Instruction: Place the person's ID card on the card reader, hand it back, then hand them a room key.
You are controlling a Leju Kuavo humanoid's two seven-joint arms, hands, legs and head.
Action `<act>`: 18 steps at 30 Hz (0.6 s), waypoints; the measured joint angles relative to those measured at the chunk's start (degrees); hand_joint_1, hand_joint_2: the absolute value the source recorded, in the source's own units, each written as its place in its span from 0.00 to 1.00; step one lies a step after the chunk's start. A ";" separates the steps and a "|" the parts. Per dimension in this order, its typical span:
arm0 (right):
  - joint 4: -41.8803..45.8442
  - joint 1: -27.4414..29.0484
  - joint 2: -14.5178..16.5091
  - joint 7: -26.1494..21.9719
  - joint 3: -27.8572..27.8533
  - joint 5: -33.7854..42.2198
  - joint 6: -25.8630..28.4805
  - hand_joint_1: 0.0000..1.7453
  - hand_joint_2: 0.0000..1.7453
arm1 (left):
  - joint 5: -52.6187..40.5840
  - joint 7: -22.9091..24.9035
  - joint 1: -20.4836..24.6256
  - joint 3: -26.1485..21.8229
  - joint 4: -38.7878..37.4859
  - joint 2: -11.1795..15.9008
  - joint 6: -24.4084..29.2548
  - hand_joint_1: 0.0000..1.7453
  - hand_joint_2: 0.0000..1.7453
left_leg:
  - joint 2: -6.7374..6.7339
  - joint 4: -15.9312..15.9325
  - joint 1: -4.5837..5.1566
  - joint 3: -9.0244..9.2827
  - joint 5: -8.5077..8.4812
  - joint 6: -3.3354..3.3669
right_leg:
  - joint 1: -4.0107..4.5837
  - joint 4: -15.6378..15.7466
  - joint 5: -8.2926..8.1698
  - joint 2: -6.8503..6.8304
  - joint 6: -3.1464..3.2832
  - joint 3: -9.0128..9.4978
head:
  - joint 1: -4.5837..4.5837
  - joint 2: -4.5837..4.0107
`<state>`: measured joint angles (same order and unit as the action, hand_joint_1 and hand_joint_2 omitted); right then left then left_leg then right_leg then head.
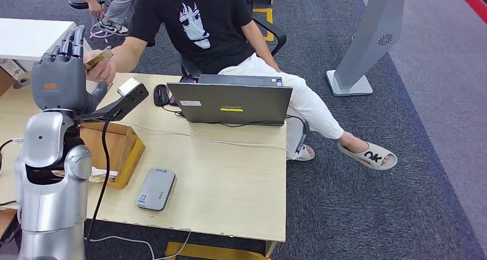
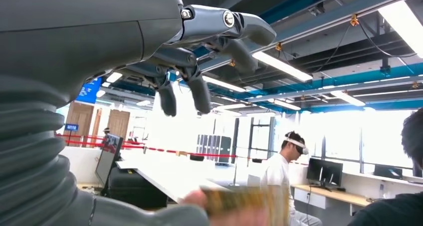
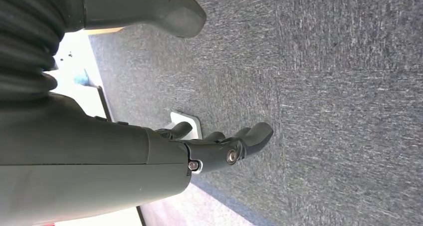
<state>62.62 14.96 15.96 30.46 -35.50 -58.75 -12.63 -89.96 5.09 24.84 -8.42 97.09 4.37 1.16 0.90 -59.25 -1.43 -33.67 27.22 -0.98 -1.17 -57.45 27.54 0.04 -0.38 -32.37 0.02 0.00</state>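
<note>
My left hand (image 1: 63, 70) is raised above the table's far left, fingers (image 2: 199, 94) bent and holding nothing. Right beside it, the seated person's hand (image 1: 101, 70) holds out a brownish card (image 1: 99, 58). In the left wrist view that card (image 2: 244, 203) is a blur just beyond my thumb, with the person's fingers still on it. The grey card reader (image 1: 155, 189) lies flat near the table's front edge. My right hand (image 3: 224, 148) hangs over the carpet, fingers loosely bent around nothing.
An open cardboard box (image 1: 118, 151) stands on the table behind my left arm. Farther back are a laptop (image 1: 230, 102) and a black mouse (image 1: 161, 94). A cable crosses the table (image 1: 230, 179). A grey stand (image 1: 367, 42) rises from the carpet.
</note>
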 joint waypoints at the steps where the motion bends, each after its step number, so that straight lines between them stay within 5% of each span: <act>1: -0.01 0.00 0.00 0.01 0.00 0.00 0.00 0.00 1.00 | 0.00 0.00 0.00 -0.02 0.00 -0.22 0.00 0.00 1.00 | 0.00 0.00 0.00 0.00 0.00 0.00 | 0.00 0.00 0.00 0.00 0.00 0.00 | 0.00 0.00; 12: -0.37 -0.04 0.00 -0.89 0.02 0.17 0.40 0.00 1.00 | 1.34 -4.82 -1.25 -3.72 1.26 -2.80 1.37 0.00 1.00 | 0.00 0.00 0.00 -0.03 0.01 0.00 | 0.00 0.00 0.01 0.01 0.00 0.00 | 0.00 0.00; 18: 0.40 0.55 0.00 2.13 1.98 4.75 1.79 0.00 1.00 | 3.00 -11.34 -10.16 -7.04 8.22 -4.38 3.81 0.00 1.00 | -0.20 0.01 0.05 0.01 0.10 0.01 | -0.05 0.00 0.04 0.21 -0.02 -0.05 | -0.01 0.00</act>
<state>63.02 15.51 15.96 32.59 -33.51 -54.00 -10.84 -86.96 -6.25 14.68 -15.46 105.31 -0.01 4.97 0.70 -59.24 -1.38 -33.66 27.32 -0.97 -1.22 -57.45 27.58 0.24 -0.40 -32.42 0.01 0.00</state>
